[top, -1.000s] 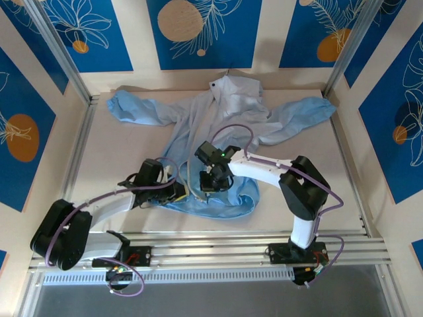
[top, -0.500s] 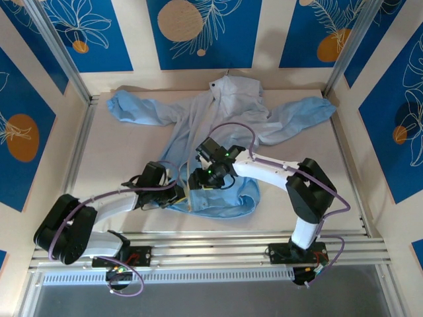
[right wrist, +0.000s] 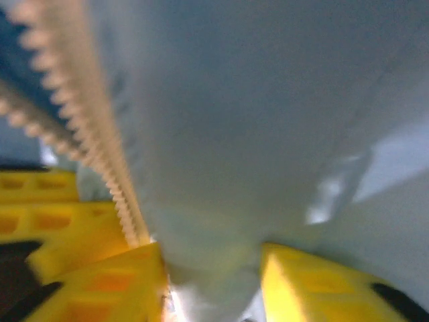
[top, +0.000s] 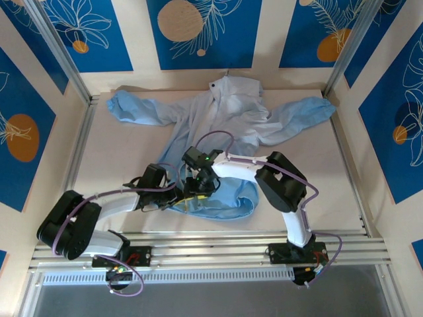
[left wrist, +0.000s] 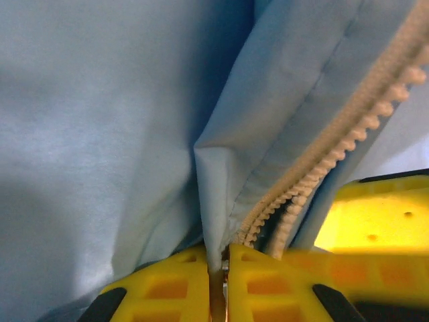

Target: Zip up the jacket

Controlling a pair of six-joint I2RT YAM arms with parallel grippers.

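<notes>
At 6 o'clock, my left gripper is clamped on the hem of the jacket, right beside the zipper teeth. My right gripper has fabric bunched between its fingers, but through the blur I cannot tell whether it pinches. The two crowd each other, so I judge they could collide, or loose cloth could jam the teeth. The jacket lies spread across the desk, hood at 12 o'clock.
</notes>
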